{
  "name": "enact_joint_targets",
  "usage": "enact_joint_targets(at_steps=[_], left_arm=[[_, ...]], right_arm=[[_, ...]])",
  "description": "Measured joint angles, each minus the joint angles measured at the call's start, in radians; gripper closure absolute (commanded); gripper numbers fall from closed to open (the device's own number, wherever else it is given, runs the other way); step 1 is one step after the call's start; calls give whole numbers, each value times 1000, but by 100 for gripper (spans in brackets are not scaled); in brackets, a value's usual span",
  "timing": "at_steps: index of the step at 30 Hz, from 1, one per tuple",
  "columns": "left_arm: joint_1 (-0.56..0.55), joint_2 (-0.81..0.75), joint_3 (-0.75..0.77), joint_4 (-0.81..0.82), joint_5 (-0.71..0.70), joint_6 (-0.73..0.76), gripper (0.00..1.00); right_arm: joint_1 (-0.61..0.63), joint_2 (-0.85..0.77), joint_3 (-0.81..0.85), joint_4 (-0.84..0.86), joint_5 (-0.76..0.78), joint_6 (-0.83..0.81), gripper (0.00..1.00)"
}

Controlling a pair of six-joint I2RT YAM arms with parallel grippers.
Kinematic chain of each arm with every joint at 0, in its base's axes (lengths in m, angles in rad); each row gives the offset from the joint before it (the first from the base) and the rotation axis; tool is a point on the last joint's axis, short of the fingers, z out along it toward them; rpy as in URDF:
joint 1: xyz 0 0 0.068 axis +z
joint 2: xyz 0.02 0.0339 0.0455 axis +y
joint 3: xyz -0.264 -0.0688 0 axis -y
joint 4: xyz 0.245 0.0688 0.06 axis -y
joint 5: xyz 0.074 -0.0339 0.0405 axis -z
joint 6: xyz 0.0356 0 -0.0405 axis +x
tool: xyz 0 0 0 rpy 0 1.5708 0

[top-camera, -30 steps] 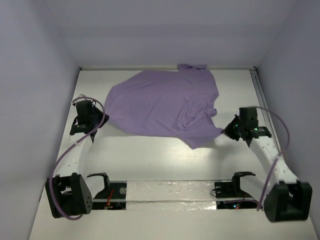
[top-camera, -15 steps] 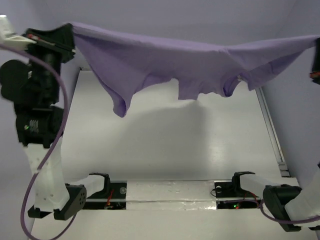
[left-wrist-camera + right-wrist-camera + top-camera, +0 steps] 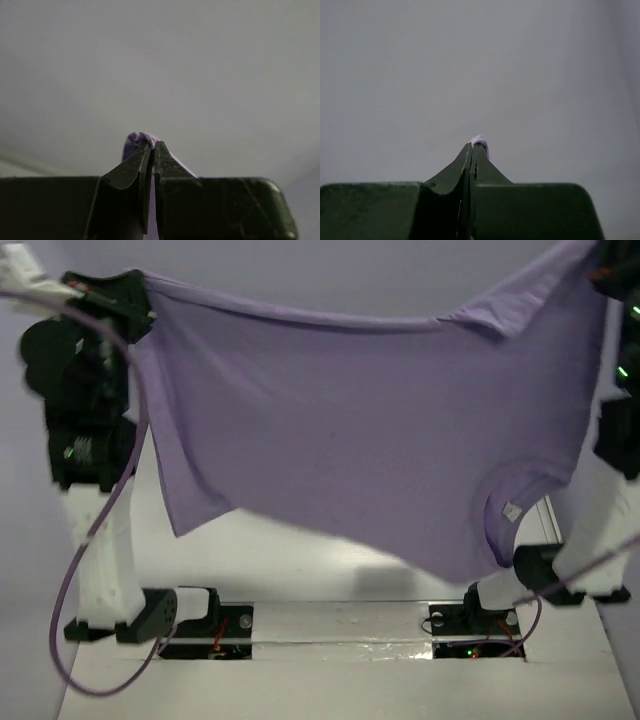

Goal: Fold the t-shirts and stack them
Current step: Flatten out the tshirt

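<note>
The lavender t-shirt hangs spread wide in the air between my two raised arms, well above the table. Its collar with a white label dangles at the lower right. My left gripper is shut on the cloth's upper left corner. A small tuft of t-shirt pokes past my left gripper tips in the left wrist view. My right gripper is shut on the upper right corner, and a bit of t-shirt shows above my right gripper tips.
The white table lies below the hanging cloth, walled by pale panels at the back and sides. A metal rail runs along the table's right edge. The arm bases sit at the near edge.
Both arms lifted the t-shirt off the table and high into the air. In the last half second the cloth dropped open and now hangs much lower and flatter.
</note>
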Motion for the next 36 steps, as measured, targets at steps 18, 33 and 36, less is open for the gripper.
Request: enact_joint_targets(at_steps=[18, 33, 36], left_arm=[[61, 557, 233, -84, 116, -84, 100], [134, -100, -751, 285, 180, -38, 100], [138, -217, -1116, 322, 167, -28, 100]], right_arm=[[-163, 489, 33, 47, -234, 154, 100], [-187, -403, -1197, 229, -368, 167, 100], [-167, -560, -1600, 222, -381, 168, 100]])
